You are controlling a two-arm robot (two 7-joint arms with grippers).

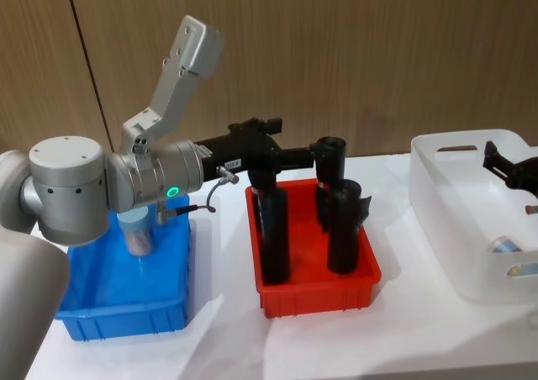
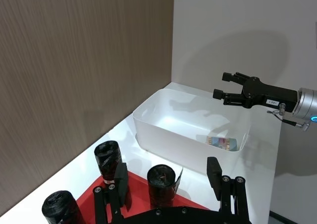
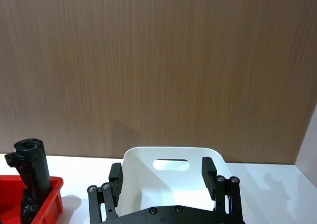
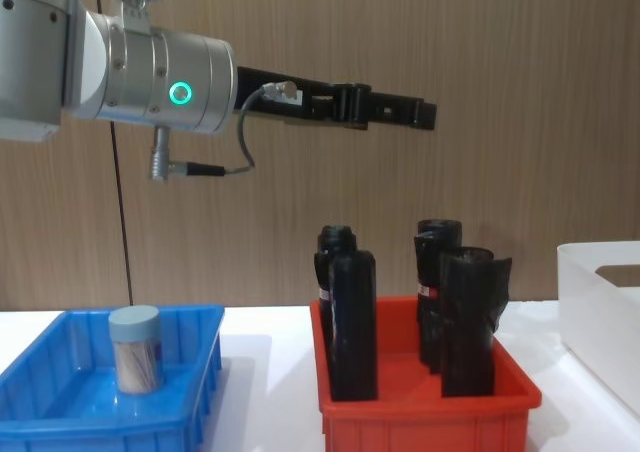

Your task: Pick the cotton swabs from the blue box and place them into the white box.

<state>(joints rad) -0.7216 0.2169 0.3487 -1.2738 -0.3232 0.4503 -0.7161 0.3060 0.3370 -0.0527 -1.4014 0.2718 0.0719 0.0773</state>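
One jar of cotton swabs [image 4: 134, 349] stands upright in the ribbed blue box [image 4: 60, 427], with bare floor around it. A second jar [image 2: 221, 143] lies flat in the smooth white box [image 2: 163, 140]. I see my left gripper [image 4: 415, 112] spread and empty above the red bin's [image 4: 420, 422] black bottles [image 4: 352, 322], and my right gripper [image 2: 221, 85] spread and empty over the white box.

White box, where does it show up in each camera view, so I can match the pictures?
Head view: white box at the far right.
Chest view: white box at the lower right edge.
Left wrist view: white box beyond the black bottles, under the right gripper.
Right wrist view: white box directly ahead of the right gripper.
Shared landmark: the red bin.
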